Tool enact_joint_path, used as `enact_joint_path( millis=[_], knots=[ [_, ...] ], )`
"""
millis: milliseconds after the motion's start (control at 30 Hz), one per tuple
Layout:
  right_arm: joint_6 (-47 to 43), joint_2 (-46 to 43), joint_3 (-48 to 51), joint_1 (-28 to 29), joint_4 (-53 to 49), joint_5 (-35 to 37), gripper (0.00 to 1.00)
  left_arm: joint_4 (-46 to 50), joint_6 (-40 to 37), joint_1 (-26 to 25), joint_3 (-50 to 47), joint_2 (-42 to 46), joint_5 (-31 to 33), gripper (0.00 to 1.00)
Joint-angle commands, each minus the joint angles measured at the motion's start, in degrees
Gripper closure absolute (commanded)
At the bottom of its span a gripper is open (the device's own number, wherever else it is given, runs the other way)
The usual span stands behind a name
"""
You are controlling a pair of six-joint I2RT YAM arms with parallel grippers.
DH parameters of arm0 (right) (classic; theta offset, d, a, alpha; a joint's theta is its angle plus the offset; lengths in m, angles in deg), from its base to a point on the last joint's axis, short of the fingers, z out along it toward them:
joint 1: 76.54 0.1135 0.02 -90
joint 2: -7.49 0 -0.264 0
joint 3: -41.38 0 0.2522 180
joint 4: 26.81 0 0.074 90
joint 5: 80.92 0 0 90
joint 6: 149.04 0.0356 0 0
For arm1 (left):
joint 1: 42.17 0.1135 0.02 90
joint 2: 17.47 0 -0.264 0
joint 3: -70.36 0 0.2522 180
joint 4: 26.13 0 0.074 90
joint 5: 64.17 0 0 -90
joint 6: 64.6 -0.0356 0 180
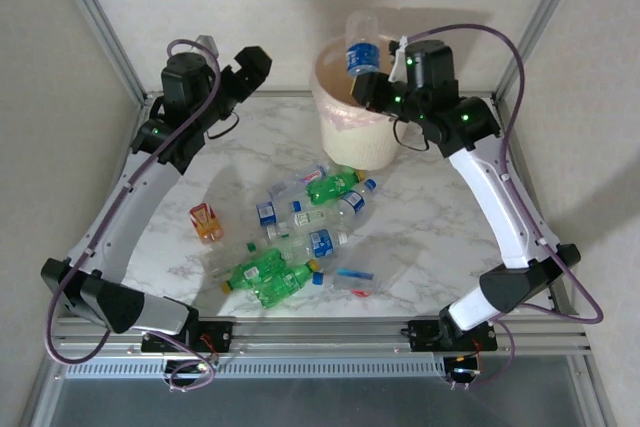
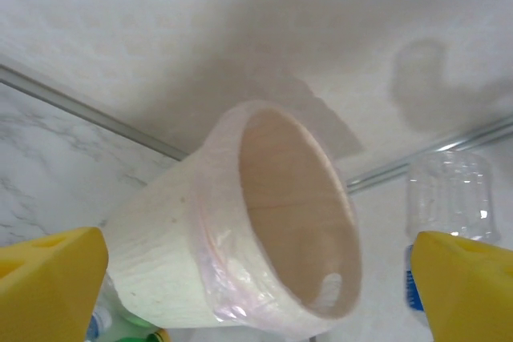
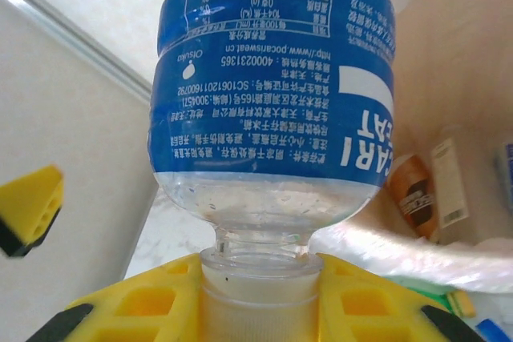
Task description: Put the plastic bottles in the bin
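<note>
Spotter: Status pls. Where's the bottle?

Me: My right fingers (image 3: 256,303) are clamped on the neck of a clear blue-label bottle (image 3: 272,78), cap end down, body sticking up above the grip. On the top cam it hangs tilted over the mouth of the bin (image 1: 352,142). How far inside the rim it is, I can't tell.

Spotter: Left side?

Me: My left fingers (image 1: 252,63) are spread wide w/ nothing between them, raised off the desk (image 1: 430,232) and facing the bin from the side. The other bottles (image 1: 300,237) lie in a heap mid-desk, and the orange-brown one (image 1: 206,222) stands apart to their left.

Spotter: What could go wrong from here?

Me: Main worry is the release. The weight sits above my grip, so if I let go now the bottle will prob flip as it drops. If it's nr the rim it could clip the edge and bounce out behind the bin, where I'd struggle to reach it.

Spotter: Anything else?

Me: My wrist is v. close to the rim and the liner (image 2: 210,230). Going lower could snag the bag or shove the bin, which looks light enough to slide or tip. I'd get further over centre before opening.
</note>
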Motion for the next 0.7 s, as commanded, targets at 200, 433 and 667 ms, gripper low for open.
enact_joint_path(
  millis=[200, 433, 667],
  knots=[
    [-4.19, 9.41, -9.64, -4.86, -5.05, -1.25, 0.85, 6.42, -1.31, 3.06, -3.71, 4.4, 7.38, 0.08],
    [-4.58, 15.47, -13.44, -4.98, -4.59, -1.74, 0.83, 13.25, -0.76, 7.4, -4.91, 4.83, 6.95, 0.11],
    [-5.49, 19.05, -17.08, -5.03, -5.53, -1.6, 0.43, 17.35, -1.33, 10.04, -10.57, 9.33, 10.65, 0.09]
  ],
)
